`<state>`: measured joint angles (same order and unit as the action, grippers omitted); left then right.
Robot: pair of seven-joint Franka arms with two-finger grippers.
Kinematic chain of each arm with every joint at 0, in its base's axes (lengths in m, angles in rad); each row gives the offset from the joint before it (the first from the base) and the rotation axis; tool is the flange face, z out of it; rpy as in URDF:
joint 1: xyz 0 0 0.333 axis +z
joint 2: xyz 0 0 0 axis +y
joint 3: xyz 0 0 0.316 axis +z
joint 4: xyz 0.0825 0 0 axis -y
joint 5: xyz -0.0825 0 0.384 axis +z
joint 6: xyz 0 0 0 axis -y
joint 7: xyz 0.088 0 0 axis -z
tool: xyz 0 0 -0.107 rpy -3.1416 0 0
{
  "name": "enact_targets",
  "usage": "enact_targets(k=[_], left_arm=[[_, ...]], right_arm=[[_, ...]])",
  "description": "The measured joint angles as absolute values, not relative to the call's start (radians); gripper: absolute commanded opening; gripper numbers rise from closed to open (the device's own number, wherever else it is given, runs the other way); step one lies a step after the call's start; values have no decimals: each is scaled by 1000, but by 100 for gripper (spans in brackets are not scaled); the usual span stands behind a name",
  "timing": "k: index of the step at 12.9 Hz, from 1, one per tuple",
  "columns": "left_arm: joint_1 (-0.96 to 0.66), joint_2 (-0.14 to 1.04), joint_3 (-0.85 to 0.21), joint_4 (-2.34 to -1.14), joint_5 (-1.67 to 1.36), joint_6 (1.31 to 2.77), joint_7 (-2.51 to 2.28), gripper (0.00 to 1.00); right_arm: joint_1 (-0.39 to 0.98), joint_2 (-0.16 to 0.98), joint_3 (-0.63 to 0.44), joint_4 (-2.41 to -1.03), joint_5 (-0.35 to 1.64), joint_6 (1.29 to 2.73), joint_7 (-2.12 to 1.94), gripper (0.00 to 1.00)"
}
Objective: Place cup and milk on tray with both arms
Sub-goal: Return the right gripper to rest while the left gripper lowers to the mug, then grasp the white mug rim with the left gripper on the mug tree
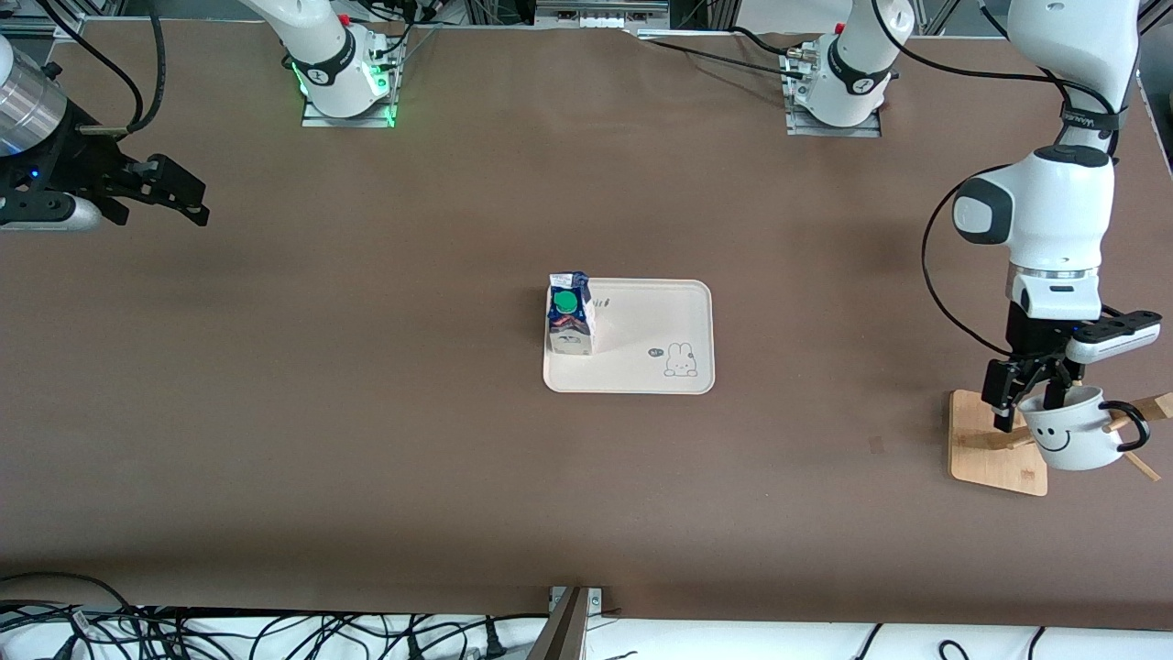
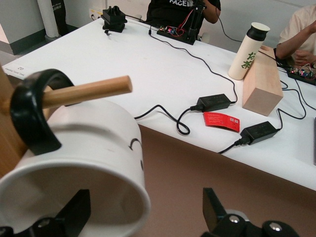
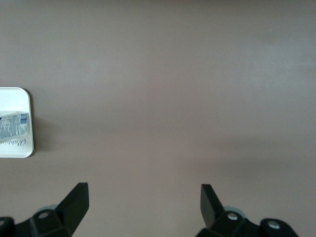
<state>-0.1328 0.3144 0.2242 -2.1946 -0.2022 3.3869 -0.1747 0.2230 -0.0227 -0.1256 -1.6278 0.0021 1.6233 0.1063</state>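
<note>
The white smiley cup (image 1: 1072,440) hangs by its black handle (image 2: 29,113) on a wooden peg (image 2: 89,91) of the rack at the left arm's end of the table. My left gripper (image 1: 1031,390) is open at the cup's rim (image 2: 144,202): one finger sits inside the cup (image 2: 89,148), the other outside its wall. The milk (image 1: 570,316) stands upright on the cream tray (image 1: 651,321), at the middle of the edge toward the right arm's end. My right gripper (image 1: 183,192) is open and empty (image 3: 143,195), up over bare table at the right arm's end; its view shows the tray's corner (image 3: 15,96) and the milk (image 3: 12,126).
The square wooden rack base (image 1: 994,454) with slanting pegs (image 1: 1141,411) stands near the table's edge at the left arm's end. Loose cables lie along the front edge (image 1: 275,632). Brown tabletop surrounds the tray.
</note>
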Motion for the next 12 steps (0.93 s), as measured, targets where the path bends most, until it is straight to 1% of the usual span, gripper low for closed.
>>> enact_targets(k=[2, 4, 5, 7, 8, 12], left_arm=[[-132, 319, 241, -2176, -202, 3388, -174, 100], [-132, 323, 245, -2164, -202, 3388, -174, 46], [-132, 325, 245, -2162, -202, 3388, -171, 24], [-132, 328, 245, -2162, -201, 3388, -132, 3], [-132, 328, 245, -2161, -201, 3388, -110, 0], [-135, 328, 243, -2161, -202, 3388, -95, 0]], right_arm=[[223, -18, -126, -1623, 2, 1625, 106, 100], [223, -18, -125, -1622, 2, 1626, 106, 100], [224, -18, -123, -1622, 2, 1626, 106, 100], [225, -18, -119, -1622, 2, 1627, 106, 100], [225, -18, -118, -1622, 2, 1627, 106, 100], [225, -18, -118, -1622, 2, 1627, 106, 100]])
